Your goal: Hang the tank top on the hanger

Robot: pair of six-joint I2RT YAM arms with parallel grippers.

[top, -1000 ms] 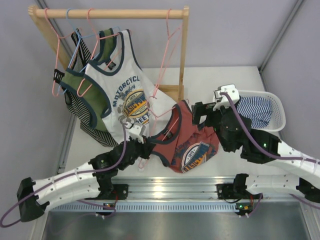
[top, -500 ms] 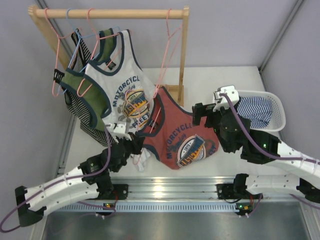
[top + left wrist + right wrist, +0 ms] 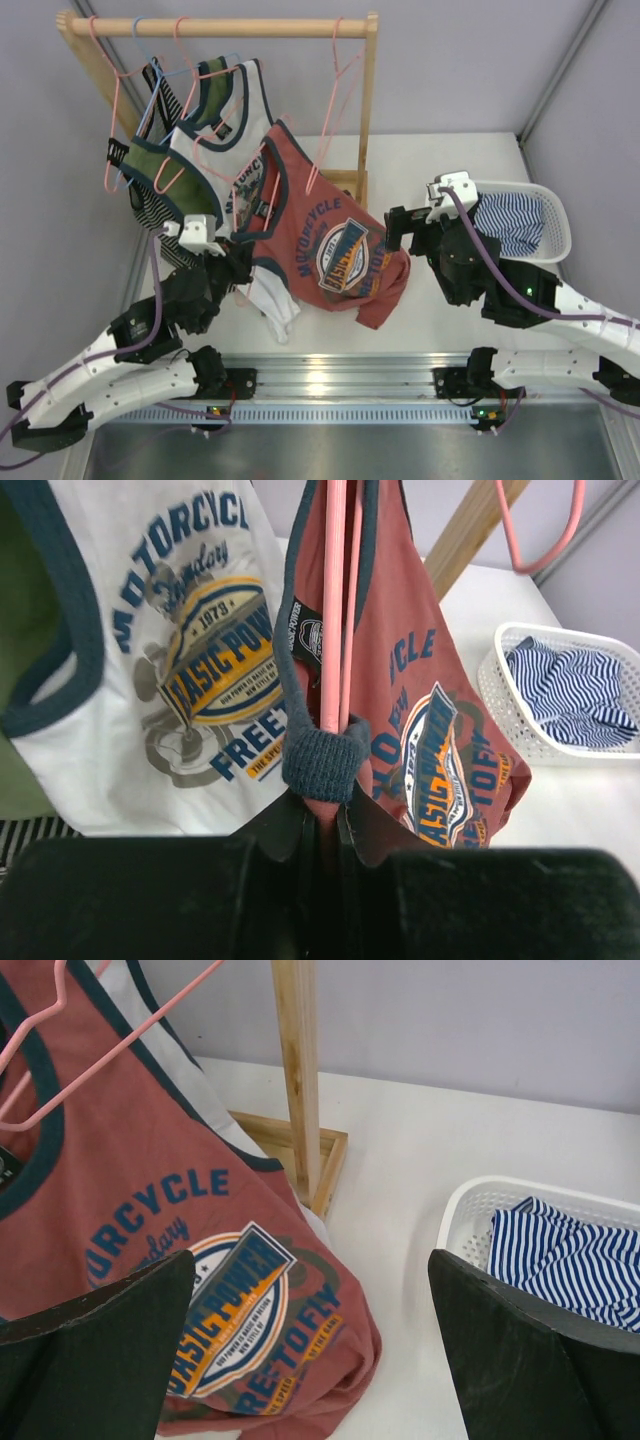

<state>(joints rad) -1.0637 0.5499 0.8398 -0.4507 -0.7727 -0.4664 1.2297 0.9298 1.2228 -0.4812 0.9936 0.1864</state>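
Rust-red cloth fills the left wrist view: the tank top (image 3: 420,710) hangs straight ahead of the left claw (image 3: 322,815), threaded on the pink hanger (image 3: 333,600), whose two wires run lengthwise away from the fingertips. The claw is nearly closed, pinching those wires, with a navy-trimmed strap bunched just in front of its tips. A white printed top (image 3: 190,660) hangs to its left.

From the right wrist, the right claw (image 3: 312,1355) stands wide apart and holds nothing. The tank top's printed body lies ahead and to its left, the hem slumped on the desk (image 3: 400,1160). A white basket (image 3: 465,1222) of striped cloth sits ahead to its right.

From above, the garment stretches out from the left claw toward the right claw, below the wooden rack (image 3: 220,27). The left arm alone carries it, and the right is just beside the hem. I judge the shoulders only partly seated. One strap is gathered at the grip, and the next move is lifting the hanger with the top up to the rack's rail.
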